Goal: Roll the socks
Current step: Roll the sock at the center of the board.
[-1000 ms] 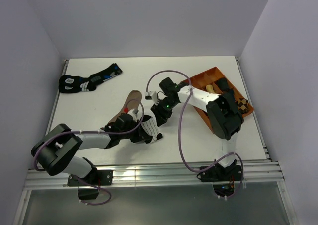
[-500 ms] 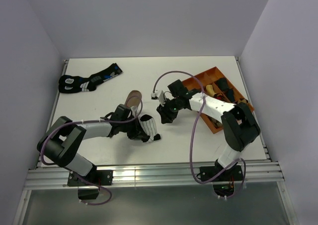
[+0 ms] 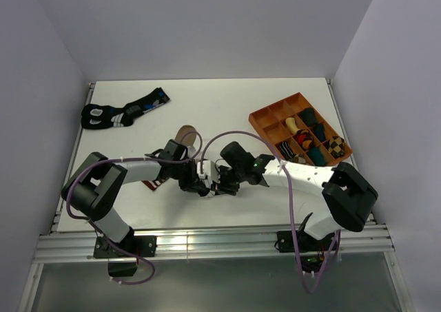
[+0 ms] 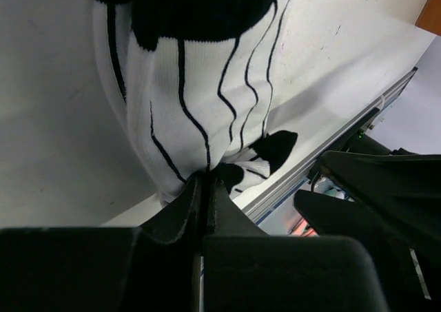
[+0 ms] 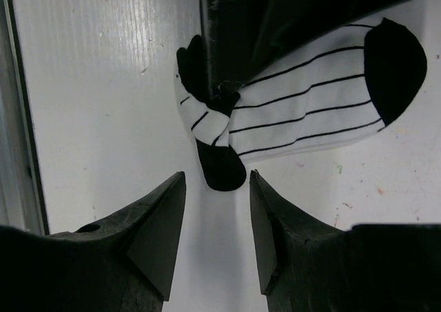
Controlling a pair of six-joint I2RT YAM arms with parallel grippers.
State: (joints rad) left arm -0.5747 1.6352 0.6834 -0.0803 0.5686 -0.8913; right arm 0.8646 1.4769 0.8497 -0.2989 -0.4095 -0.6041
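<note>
Left gripper [image 4: 207, 181] is clamped tight on a bunched fold of the short white cloth sock w/ thin black stripes [image 4: 186, 98], which lies on the white table [image 3: 227, 98]. Right gripper [image 5: 217, 178] hangs w/ fingers spread, nothing btwn them, nose to nose w/ the left one. The sock's black tip sits just ahead of that gap. Its long axis runs off sideways, across the right gripper's approach. Left arm has the sock; right is free, just beside. Long tan-brown cloth sock [image 3: 183, 136] lies partly under the left arm. Work is near the table's front edge: little room there, more toward the back.
</note>
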